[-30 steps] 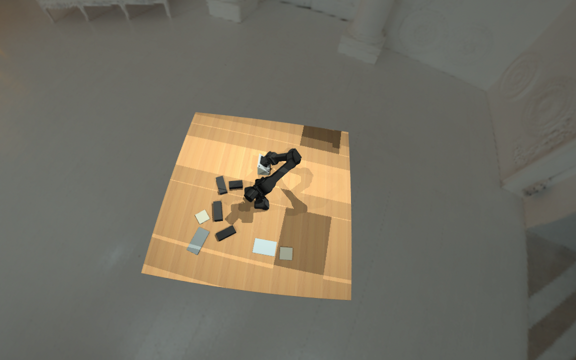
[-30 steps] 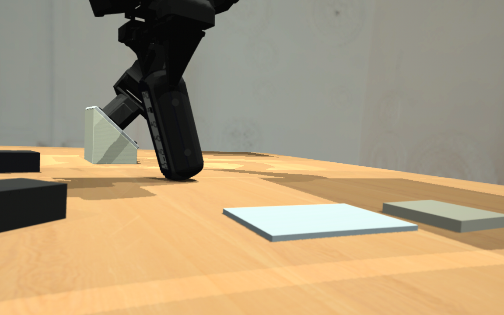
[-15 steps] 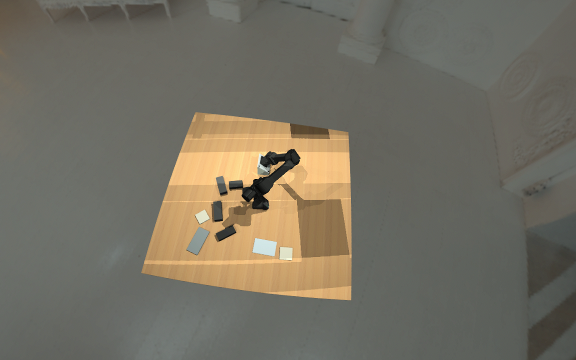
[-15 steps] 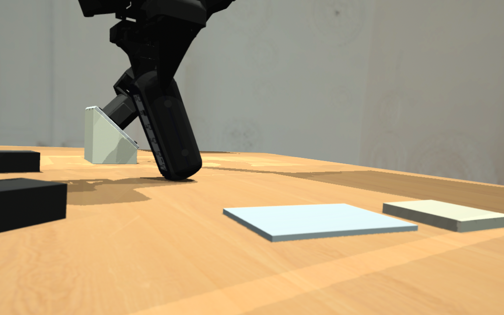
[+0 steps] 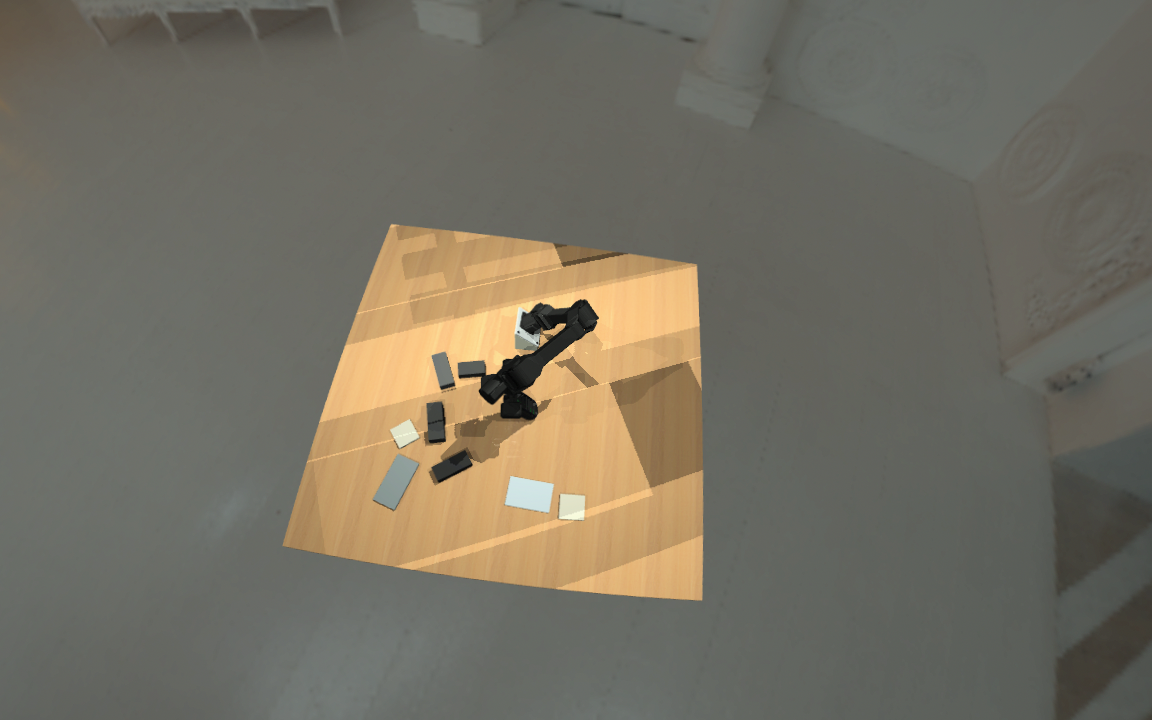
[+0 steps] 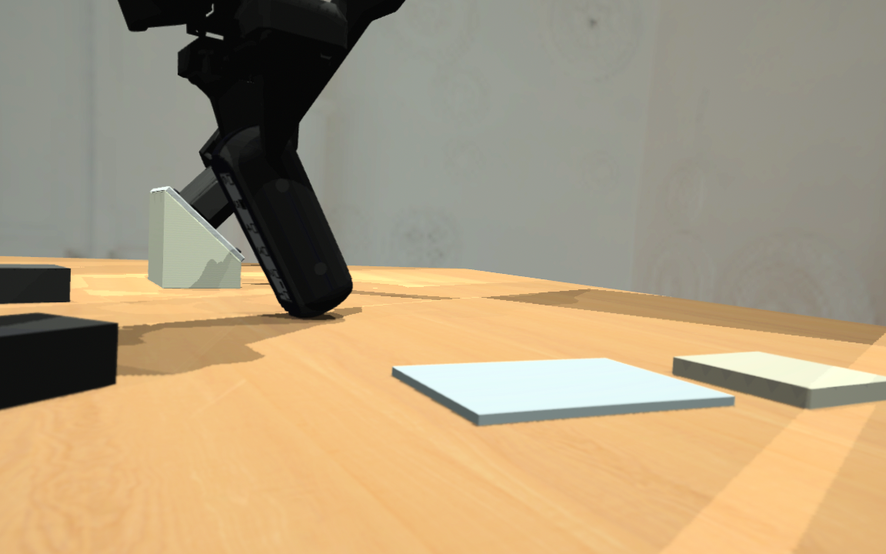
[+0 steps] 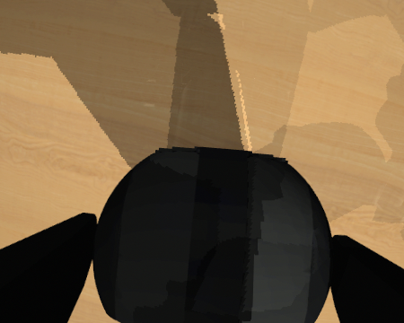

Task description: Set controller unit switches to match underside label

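The dark grey controller unit (image 5: 523, 408) (image 6: 294, 227) (image 7: 211, 274) stands steeply tilted on one end. Its lower end is at the bench in the exterior view. My gripper (image 5: 513, 396) (image 6: 258, 134) (image 7: 215, 240) is shut on its upper end, one finger against each side. The underside label (image 6: 251, 224) shows as a thin, strongly foreshortened strip on the unit's left edge in the exterior view; its squares are not readable. The wrist view shows the rounded dark end, without label or switches. The six rocker switches are hidden in all views.
Dark blocks (image 5: 471, 368) (image 5: 451, 466) (image 6: 33, 365) and a long grey block (image 5: 443, 369) lie left of the arm. A grey plate (image 5: 396, 481), cream tiles (image 5: 404, 433) (image 5: 572, 506) (image 6: 791, 372) and a pale blue plate (image 5: 529, 494) (image 6: 563, 388) lie flat. The arm's wedge base (image 6: 188, 248) stands behind.
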`<state>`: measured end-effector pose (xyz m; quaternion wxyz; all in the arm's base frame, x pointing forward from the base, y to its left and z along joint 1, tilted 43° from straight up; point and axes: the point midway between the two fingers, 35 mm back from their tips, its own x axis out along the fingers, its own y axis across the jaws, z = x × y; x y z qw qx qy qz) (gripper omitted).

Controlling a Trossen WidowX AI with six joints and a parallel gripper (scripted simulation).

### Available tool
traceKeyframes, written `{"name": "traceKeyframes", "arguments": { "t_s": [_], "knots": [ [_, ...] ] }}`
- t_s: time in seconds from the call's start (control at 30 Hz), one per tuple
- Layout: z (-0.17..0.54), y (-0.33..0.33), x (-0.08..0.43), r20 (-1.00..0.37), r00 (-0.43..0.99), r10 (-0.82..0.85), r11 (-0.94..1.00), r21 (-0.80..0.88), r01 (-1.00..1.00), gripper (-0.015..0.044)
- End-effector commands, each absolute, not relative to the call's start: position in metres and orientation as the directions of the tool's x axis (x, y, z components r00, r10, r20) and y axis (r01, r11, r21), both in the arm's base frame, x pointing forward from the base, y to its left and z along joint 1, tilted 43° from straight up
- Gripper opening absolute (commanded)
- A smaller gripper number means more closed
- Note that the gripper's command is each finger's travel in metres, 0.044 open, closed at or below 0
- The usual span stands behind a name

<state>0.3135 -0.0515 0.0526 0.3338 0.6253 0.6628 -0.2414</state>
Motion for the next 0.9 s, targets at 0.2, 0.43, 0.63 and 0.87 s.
{"name": "traceKeyframes", "arguments": {
  "t_s": [0.2,0.43,0.63,0.87],
  "knots": [
    [0.043,-0.052,0.314,-0.744,-0.010,0.668,0.116,0.091,0.989,0.0338],
    [0.038,-0.054,0.315,-0.744,-0.010,0.668,0.116,0.091,0.989,0.0338],
    [0.034,-0.056,0.315,-0.744,-0.010,0.668,0.116,0.091,0.989,0.0338],
    [0.029,-0.058,0.316,-0.745,-0.010,0.667,0.116,0.091,0.989,0.0338]
  ]
}}
